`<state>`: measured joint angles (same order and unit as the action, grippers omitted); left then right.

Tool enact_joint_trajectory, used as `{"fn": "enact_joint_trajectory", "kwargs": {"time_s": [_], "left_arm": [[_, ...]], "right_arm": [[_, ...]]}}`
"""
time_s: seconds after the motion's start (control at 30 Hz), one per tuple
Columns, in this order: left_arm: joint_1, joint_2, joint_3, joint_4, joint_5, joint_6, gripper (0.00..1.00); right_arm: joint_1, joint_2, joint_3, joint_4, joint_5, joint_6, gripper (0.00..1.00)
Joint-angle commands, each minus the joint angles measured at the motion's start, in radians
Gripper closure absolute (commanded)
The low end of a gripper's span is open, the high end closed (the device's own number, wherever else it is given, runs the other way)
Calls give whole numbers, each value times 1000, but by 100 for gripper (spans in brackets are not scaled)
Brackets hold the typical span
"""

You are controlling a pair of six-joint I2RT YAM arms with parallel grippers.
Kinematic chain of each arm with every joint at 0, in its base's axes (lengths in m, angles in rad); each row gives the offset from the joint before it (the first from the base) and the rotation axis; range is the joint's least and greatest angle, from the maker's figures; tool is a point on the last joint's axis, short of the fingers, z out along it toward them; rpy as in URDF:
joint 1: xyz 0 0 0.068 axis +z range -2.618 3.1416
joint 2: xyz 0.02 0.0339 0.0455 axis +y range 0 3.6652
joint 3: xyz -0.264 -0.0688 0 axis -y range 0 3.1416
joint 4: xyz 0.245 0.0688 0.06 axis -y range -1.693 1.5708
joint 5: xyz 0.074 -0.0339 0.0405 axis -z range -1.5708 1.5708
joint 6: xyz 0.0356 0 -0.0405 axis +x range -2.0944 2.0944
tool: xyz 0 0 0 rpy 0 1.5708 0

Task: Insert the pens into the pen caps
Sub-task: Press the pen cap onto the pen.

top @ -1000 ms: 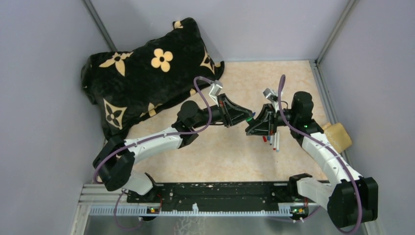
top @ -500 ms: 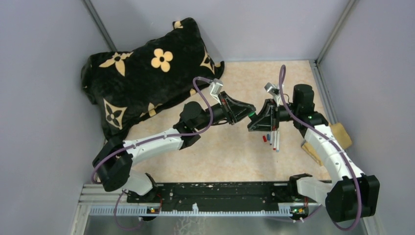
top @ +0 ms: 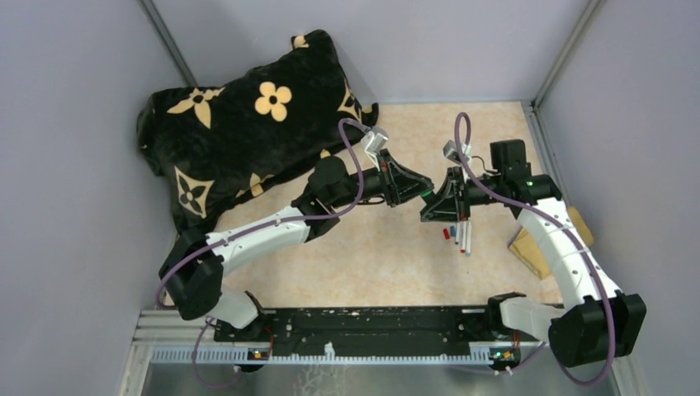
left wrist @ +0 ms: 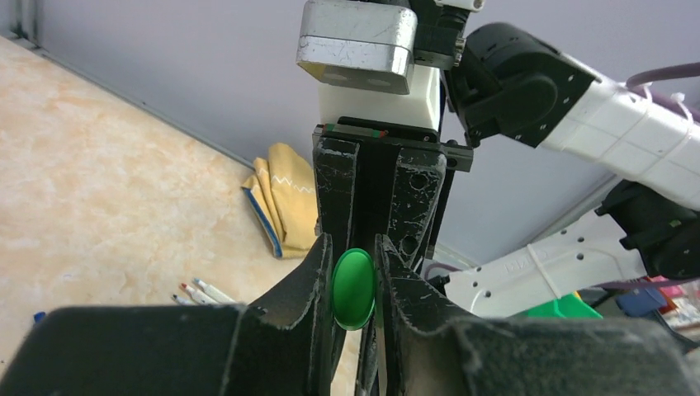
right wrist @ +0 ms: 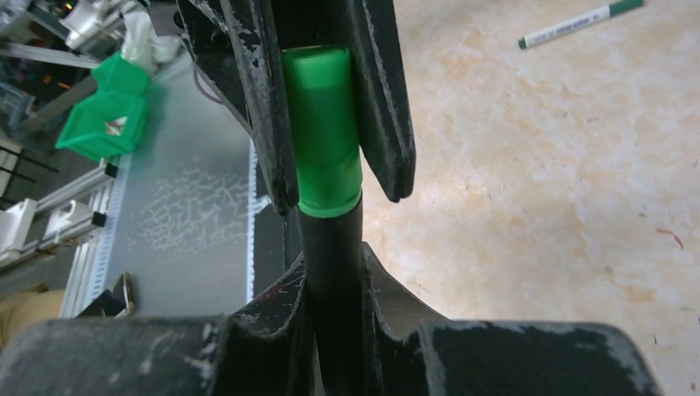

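The left gripper (left wrist: 355, 256) is clamping a green cap (left wrist: 353, 290) between its fingertips, jaws drawn in to little more than the cap's width, with the cap's rounded closed end facing the left wrist camera. The right gripper (right wrist: 332, 272) is squeezing a black pen (right wrist: 330, 239) by its barrel, jaws nearly closed around it. The two grippers are meeting tip to tip above the middle of the table (top: 371, 264), the left one reaching in from the left and the right one from the right.

In the right wrist view, the black pen is pointing straight out of the right gripper, and the green cap is sitting on its front end, with the cap's rim flush around the barrel. The left gripper's fingers (right wrist: 248, 99) are pressing on the cap from both sides. How deep the pen's tip is sitting inside the cap cannot be told from these views.

Several loose pens (top: 459, 236) with white barrels and red or blue ends are lying side by side on the table, just below the right gripper in the overhead view. A white pen with a green end (right wrist: 578, 23) is lying on the table farther off, apart from them.

A black pillow (top: 248, 124) with tan flowers is lying at the far left corner. A tan object (top: 528, 247), a folded cloth, is lying at the right edge, partly under the right arm.
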<state>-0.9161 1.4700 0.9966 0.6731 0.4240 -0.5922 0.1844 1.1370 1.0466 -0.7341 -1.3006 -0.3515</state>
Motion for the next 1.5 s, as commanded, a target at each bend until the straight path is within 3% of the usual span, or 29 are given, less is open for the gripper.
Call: {"fn": "enact_joint_trajectory", "kwargs": {"time_s": [0.0,0.13,0.23,0.33,0.37,0.47,0.53,0.67,0.77,0.87,0.97,1.07,1.13,1.3,1.47], "left_arm": [[-112,115,-54,-396,489,-30,100],[-122,108,-70,-341,400,-47,100],[-155,83,-85,-277,297,-26,100],[-171,100,-71,-259,316,-27,100],[-170,109,-74,-247,344,-49,100],[-167,136,-103,-156,452,-164,100],[-165,140,-111,-148,486,-177,100],[-160,135,-40,-494,455,77,100],[-147,157,-17,-576,529,109,100],[-137,164,-61,-435,573,-13,100],[-134,146,-114,-207,560,-123,100],[-148,91,-108,-207,499,-28,100],[-166,60,-104,-221,464,36,100],[-183,93,-80,-287,508,44,100],[-182,175,-59,-408,616,14,100]], "right_arm": [[31,19,156,147,156,-76,100],[30,26,116,258,66,70,100],[19,6,16,510,-52,336,100],[10,-10,-54,750,-89,530,100],[10,-14,-39,701,-69,484,100],[16,-7,82,310,134,103,100],[15,-16,99,303,184,79,100],[12,-13,100,307,164,89,100],[18,-25,115,243,261,-11,100],[17,-42,105,255,285,1,100],[-3,-40,51,354,143,138,100],[-17,-45,-65,628,-19,417,100],[-16,-49,-108,715,-29,475,100],[-15,-65,-27,431,155,183,100],[-4,-84,-2,343,260,69,100]]}}
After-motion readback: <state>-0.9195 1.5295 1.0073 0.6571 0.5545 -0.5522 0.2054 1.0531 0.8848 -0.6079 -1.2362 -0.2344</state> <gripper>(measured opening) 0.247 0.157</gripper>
